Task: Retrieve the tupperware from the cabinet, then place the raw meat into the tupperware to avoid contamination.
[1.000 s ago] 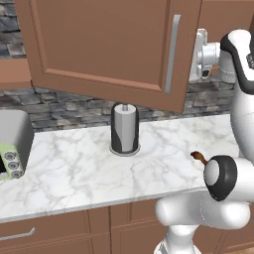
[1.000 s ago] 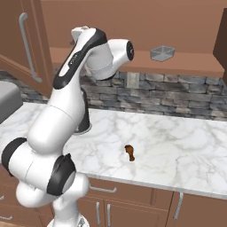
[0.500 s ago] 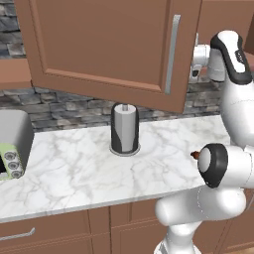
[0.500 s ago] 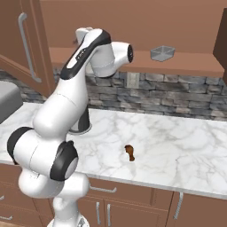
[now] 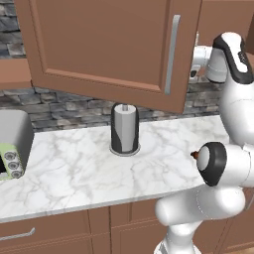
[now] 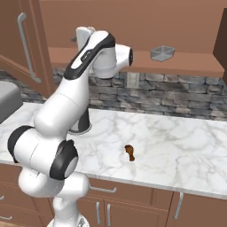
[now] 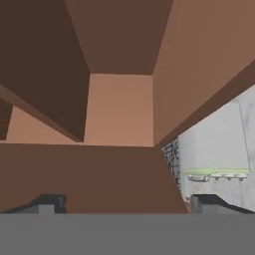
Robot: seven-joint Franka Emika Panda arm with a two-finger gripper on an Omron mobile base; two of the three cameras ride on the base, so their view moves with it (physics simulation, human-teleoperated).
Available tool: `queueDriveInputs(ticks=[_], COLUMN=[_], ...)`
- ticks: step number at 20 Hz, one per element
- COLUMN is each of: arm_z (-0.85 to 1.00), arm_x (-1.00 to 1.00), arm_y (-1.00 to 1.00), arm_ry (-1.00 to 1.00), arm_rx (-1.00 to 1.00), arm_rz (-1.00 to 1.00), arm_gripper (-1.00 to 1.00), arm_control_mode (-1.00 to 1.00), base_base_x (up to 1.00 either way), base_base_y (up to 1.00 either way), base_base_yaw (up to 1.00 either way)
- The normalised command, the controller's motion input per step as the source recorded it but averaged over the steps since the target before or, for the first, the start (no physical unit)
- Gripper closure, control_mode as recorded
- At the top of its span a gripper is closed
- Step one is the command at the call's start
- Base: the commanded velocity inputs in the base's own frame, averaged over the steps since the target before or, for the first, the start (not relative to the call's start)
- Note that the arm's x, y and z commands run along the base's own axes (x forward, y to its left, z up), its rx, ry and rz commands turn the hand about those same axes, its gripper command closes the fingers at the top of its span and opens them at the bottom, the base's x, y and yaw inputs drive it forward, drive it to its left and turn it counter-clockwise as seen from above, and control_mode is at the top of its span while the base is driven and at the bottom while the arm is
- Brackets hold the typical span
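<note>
The tupperware (image 6: 162,53), a small grey translucent container, rests on the bottom shelf of the open cabinet (image 6: 186,66), well to the right of my hand. On the marble counter (image 6: 177,146) lies the raw meat (image 6: 129,152), a small reddish-brown chunk; from the left, the arm's elbow nearly covers the raw meat (image 5: 193,154). My gripper (image 7: 128,204) is raised to shelf height beside the free edge of the open cabinet door (image 5: 99,44). Its fingertips (image 7: 47,204) stand wide apart, open, with nothing between them, facing brown cabinet panels.
A paper towel roll (image 5: 124,130) stands at the back of the counter under the open door. A grey toaster (image 5: 12,149) sits at the far left. The door's silver handle (image 5: 172,54) hangs close to my hand. A stone backsplash (image 6: 177,95) runs behind the counter.
The arm has folded: its elbow rose slightly and shifted towards the meat, now nearly covering it from the left. The hand shifted slightly towards the door's edge. The jaws stayed open.
</note>
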Motion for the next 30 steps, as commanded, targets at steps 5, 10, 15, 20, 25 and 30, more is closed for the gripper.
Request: queueDriveInputs(ticks=[5, 10, 15, 20, 25, 30], arm_z=[0.05, 0.02, 0.07, 0.10, 0.01, 0.00], arm_x=[-0.25, -0.29, -0.48, -0.53, -0.47, -0.40], arm_y=[0.17, 0.24, 0.01, 0.04, 0.43, 0.50], arm_ry=[0.03, 0.02, 0.00, 0.00, -0.01, -0.01], arm_rx=[0.09, 0.07, 0.10, 0.10, 0.01, 0.00], arm_rz=[0.08, 0.08, 0.07, 0.05, 0.01, 0.01], arm_gripper=[-1.00, -1.00, -1.00, -1.00, -1.00, -1.00], arm_control_mode=[-1.00, -1.00, -1.00, -1.00, -1.00, -1.00], base_base_x=[0.00, 0.00, 0.00, 0.00, 0.00, 0.00], base_base_y=[0.00, 0.00, 0.00, 0.00, 0.00, 0.00], base_base_yaw=[0.00, 0.00, 0.00, 0.00, 0.00, 0.00])
